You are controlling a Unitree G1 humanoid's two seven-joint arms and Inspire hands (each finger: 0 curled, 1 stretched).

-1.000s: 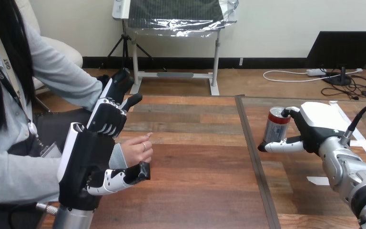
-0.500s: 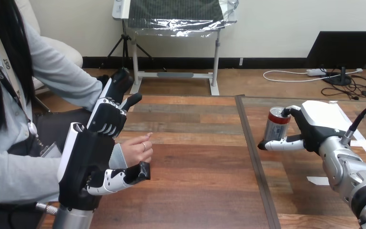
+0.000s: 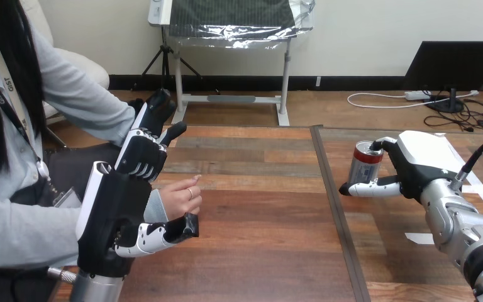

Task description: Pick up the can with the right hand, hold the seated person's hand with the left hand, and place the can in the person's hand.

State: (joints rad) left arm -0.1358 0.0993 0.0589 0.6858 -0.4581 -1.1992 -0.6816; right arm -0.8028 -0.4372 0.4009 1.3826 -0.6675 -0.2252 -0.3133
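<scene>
A red and silver can (image 3: 365, 165) stands upright at the right of the table. My right hand (image 3: 415, 165) is open around it, with fingers round its far side and the thumb across its lower front. I cannot tell whether the can's base touches the table. At the left, the person's hand (image 3: 181, 196) reaches over the table edge, loosely curled. My left hand (image 3: 112, 211) stands beside that wrist, open. Its fingers (image 3: 143, 154) point up and away at a slant, and its thumb (image 3: 163, 233) sticks out nearer to me than the person's hand.
A dark seam (image 3: 336, 207) runs front to back between two wooden tabletops (image 3: 258, 207). White tape strips (image 3: 420, 238) lie on the right tabletop near my right forearm. The person sits close against the table's left edge.
My right hand has risen very slightly, and the can has stayed still. My left hand and the person's hand have stayed still.
</scene>
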